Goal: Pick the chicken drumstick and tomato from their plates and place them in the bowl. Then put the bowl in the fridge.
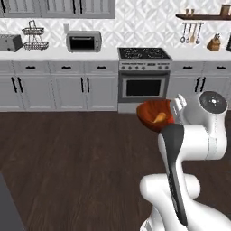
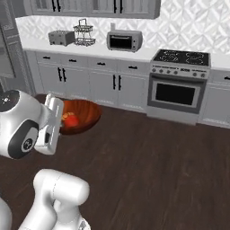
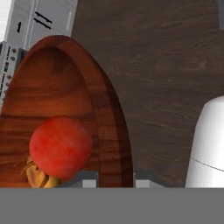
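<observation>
Hand view: my hand (image 3: 111,183) is clamped narrow on the rim of the bowl (image 3: 109,127), carrying it above the floor (image 3: 162,65). The tomato (image 3: 60,146) sits inside with the drumstick (image 3: 37,175) tucked beneath it. Both loaded, so the fridge comes next, I reckon, and the bowl must stay level on the way.

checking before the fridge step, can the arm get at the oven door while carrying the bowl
Probably not: its gripper is shut on the bowl rim, and open floor lies between it and the oven door.
</observation>
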Tool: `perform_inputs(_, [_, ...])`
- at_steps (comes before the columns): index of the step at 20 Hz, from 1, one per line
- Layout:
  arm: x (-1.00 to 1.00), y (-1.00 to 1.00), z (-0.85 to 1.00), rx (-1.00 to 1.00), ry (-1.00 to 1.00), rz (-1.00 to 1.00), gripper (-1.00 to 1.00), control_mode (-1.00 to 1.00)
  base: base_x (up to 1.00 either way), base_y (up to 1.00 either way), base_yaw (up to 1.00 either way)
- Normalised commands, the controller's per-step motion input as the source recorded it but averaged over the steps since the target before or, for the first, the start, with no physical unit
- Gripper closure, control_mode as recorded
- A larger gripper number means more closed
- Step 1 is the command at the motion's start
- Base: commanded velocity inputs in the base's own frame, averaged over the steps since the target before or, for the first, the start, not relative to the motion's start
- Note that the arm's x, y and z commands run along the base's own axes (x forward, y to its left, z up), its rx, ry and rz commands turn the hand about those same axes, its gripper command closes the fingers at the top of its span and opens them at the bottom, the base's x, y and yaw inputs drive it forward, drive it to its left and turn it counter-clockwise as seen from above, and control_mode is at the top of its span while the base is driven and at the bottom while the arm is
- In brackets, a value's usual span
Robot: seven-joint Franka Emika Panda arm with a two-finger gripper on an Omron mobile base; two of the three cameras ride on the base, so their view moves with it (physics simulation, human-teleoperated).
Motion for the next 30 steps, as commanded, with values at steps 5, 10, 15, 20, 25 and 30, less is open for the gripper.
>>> perform_inputs(5, [0.0, 0.0, 0.0, 0.0, 0.0, 0.0, 1.0, 1.0, 1.0, -0.01, 0.41])
perform_inputs(10, [0.0, 0.0, 0.0, 0.0, 0.0, 0.0, 1.0, 1.0, 1.0, 0.0, 0.43])
perform_inputs(15, [0.0, 0.0, 0.0, 0.0, 0.0, 0.0, 1.0, 1.0, 1.0, 0.0, 0.43])
perform_inputs(20, [0.0, 0.0, 0.0, 0.0, 0.0, 0.0, 1.0, 1.0, 1.0, 0.0, 0.48])
perform_inputs(25, [0.0, 0.0, 0.0, 0.0, 0.0, 0.0, 1.0, 1.0, 1.0, 0.0, 0.48])
perform_inputs(30, [0.0, 0.0, 0.0, 0.0, 0.0, 0.0, 1.0, 1.0, 1.0, -0.2, 0.51])
